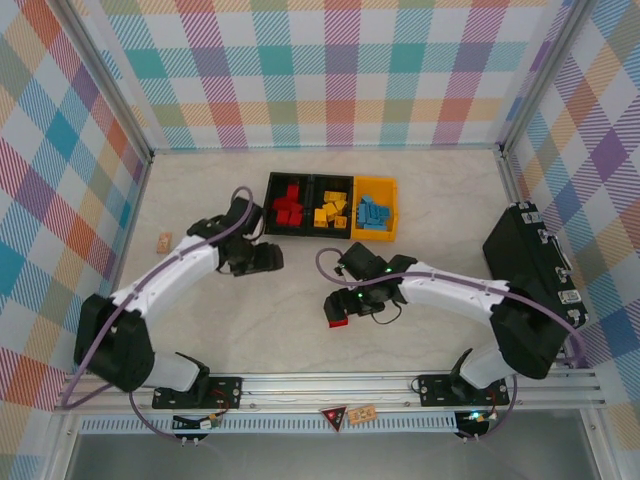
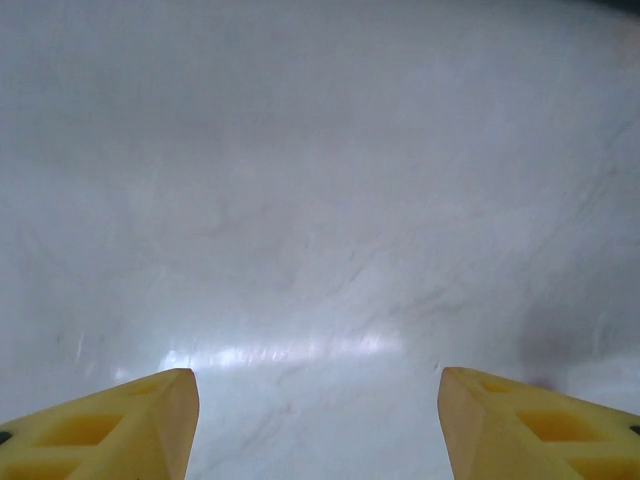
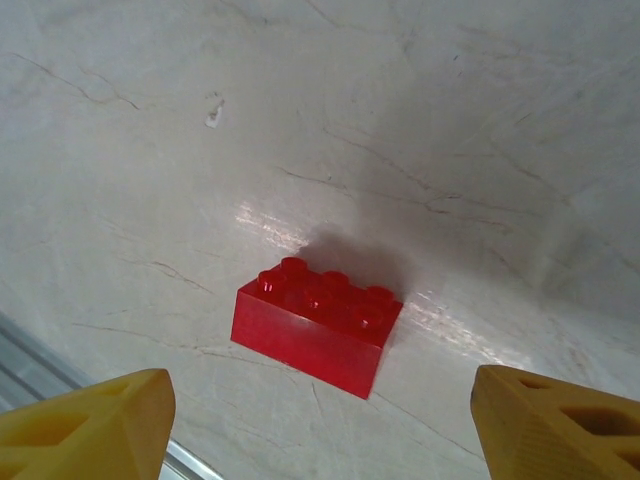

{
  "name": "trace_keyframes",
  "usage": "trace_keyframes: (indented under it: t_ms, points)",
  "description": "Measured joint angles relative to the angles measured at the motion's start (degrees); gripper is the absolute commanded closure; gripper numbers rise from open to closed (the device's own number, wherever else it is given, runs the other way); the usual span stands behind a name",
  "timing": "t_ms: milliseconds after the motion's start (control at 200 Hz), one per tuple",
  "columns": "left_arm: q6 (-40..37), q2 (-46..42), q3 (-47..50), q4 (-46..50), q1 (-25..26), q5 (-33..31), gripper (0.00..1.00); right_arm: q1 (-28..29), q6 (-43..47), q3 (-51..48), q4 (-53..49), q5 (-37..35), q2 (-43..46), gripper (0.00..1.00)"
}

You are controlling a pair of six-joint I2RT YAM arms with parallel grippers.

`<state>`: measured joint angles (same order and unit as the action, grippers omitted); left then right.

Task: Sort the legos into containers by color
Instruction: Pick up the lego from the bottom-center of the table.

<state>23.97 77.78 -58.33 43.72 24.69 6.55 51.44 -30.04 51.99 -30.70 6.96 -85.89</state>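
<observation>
A red lego lies studs up on the pale table, alone, just beyond my right gripper, whose yellow fingers stand wide apart with nothing between them. From above, that brick peeks out under the right gripper, front of centre. The containers sit at the back: a black bin with red legos, a black bin with yellow legos, and a yellow-orange bin with blue legos. My left gripper hovers near the red bin; it is open over bare table.
A large black case stands at the right, beside the right arm. A small tan card lies at the left. Patterned cards rest on the front rail. The table's metal front edge runs close in front of the red brick.
</observation>
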Motion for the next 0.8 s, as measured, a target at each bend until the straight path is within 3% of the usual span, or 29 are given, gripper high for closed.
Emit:
trace_keyframes:
  t_ms: [155,310,370,445,575,800]
  points:
    - [3.4,-7.5,9.5,-0.9,-0.1,4.4,0.35,2.0,-2.6,3.9,-1.4,-1.2,-5.9,0.22]
    - [5.7,-7.9,15.0,-2.3,-0.1,6.3,0.35,3.4,-4.1,7.1,-3.3,-2.2,-10.6,0.23]
    - [6.4,-7.9,15.9,-2.9,-0.1,6.6,0.35,3.7,-4.7,7.6,-3.9,-2.5,-11.8,0.27]
    - [6.9,-7.6,16.2,-3.8,-0.1,7.0,0.35,4.1,-5.3,7.7,-4.6,-2.7,-13.1,0.41]
    - [7.4,-7.0,16.2,-5.3,-0.1,7.5,0.36,4.2,-6.6,8.3,-5.8,-3.3,-13.6,0.52]
    - [8.4,-6.6,17.1,-6.8,-0.1,7.5,0.36,4.1,-6.4,11.7,-8.0,-5.7,-13.2,0.54]
